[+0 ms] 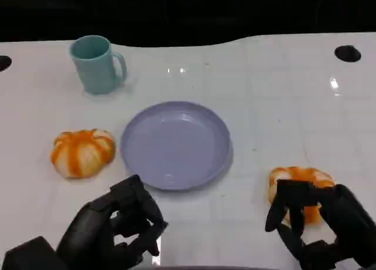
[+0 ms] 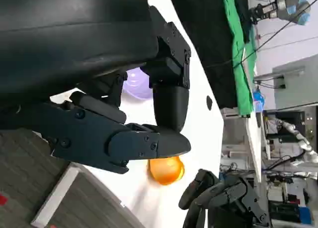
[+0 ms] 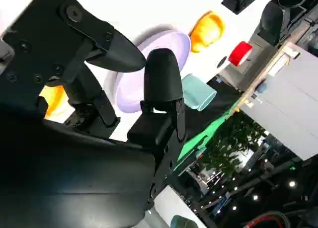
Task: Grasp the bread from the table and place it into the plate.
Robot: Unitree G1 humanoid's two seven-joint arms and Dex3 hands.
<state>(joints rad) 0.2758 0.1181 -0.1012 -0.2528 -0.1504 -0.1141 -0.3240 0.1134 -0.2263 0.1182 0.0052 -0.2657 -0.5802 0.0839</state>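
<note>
The right hand [image 3: 124, 89] curls its black fingers [image 3: 161, 81] above the white worktop [image 3: 149, 9]. Beyond them lie a lilac plate [image 3: 164, 46], an orange bread [image 3: 206, 30] and a teal mug [image 3: 198, 95]; another bread [image 3: 53, 100] shows beside the hand.

Two orange-and-white breads sit on my white table, either side of an empty lavender plate [image 1: 176, 143]. The left bread [image 1: 82, 152] lies just beside the plate's rim, untouched. The right bread [image 1: 299, 185] rests nearer me, partly hidden behind my right hand's fingers.
</note>
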